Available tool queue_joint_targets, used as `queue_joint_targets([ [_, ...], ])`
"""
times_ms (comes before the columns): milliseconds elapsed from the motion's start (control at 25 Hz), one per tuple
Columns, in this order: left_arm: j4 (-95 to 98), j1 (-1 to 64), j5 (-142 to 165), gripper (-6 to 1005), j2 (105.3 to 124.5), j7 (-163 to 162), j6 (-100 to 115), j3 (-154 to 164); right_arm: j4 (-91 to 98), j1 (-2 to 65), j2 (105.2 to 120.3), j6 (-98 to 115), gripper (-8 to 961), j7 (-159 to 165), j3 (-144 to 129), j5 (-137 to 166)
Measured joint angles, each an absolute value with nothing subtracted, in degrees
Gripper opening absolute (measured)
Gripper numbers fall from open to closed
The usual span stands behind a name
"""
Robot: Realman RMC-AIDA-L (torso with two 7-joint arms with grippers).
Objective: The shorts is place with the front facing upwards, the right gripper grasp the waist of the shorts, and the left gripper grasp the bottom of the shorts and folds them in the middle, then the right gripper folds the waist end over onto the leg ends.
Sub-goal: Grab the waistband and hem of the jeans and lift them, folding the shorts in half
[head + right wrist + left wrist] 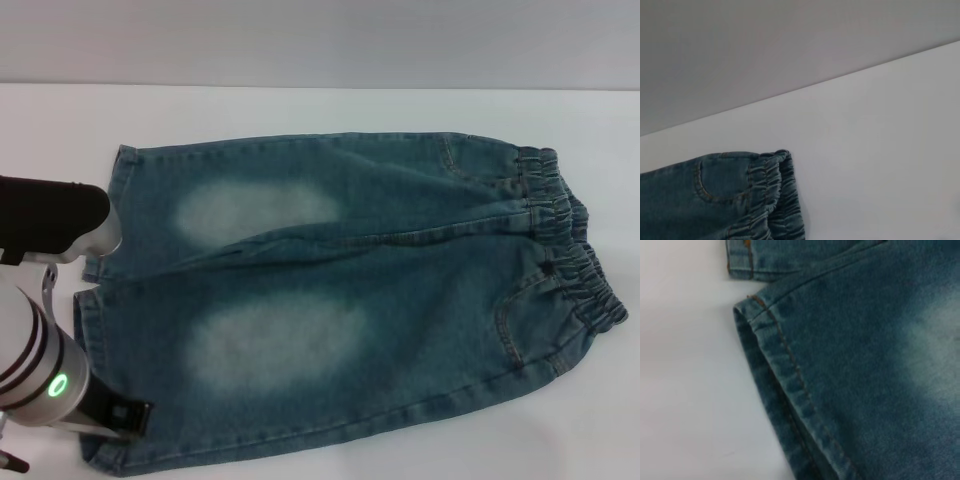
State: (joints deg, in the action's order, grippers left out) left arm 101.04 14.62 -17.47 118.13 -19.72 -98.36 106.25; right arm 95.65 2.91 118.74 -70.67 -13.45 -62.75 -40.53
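Nothing else is on the white table (300,110) around the shorts (400,290). The only thing over the cloth is your left arm: the left gripper (125,418) sits at the near-left corner, over the bottom (100,300) hem of the near leg, with the green ring lit on the wrist just behind it. Its black upper housing covers a bit of the hem between the two legs. You can't tell from any view whether its fingers are spread or pinched; the left wrist view shows only denim and table.

The right gripper isn't visible in any view; its wrist camera looks at the waist (777,200) corner from off the cloth.

Edges and room: open table beyond the waist (570,250) on the right side, and a clear strip along the far edge up to the grey wall (320,40). The near hem corner runs close to the lower edge of the head view, so little margin shows there. In the left wrist view the hem (775,380) lies flat with bare table beside it.

The shorts lie flat, front up, legs to the left, ruched waist to the right. Two pale faded patches, one per leg. A slight crease runs along the crotch seam; the pocket stitching near the waist is visible.
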Motion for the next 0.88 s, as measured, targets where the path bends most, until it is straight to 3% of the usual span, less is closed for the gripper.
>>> queue_joint_targets([
  [360,101.8,15.8,-17.6,121,118.13,-19.6,-99.3,106.2,95.7,2.9,118.77,-71.3,727,-13.4,-62.9,-40.7],
  [480,101.9,16.1,-17.6,-2,118.16,-19.2,-99.3,106.2,95.5,3.0,118.95,-71.3,726,-13.1,-63.8,-40.7],
  [880,102.3,17.2,-17.6,10,118.21,-19.0,-99.5,106.2,93.0,2.8,119.14,-70.4,726,-12.8,-67.3,-43.0],
])
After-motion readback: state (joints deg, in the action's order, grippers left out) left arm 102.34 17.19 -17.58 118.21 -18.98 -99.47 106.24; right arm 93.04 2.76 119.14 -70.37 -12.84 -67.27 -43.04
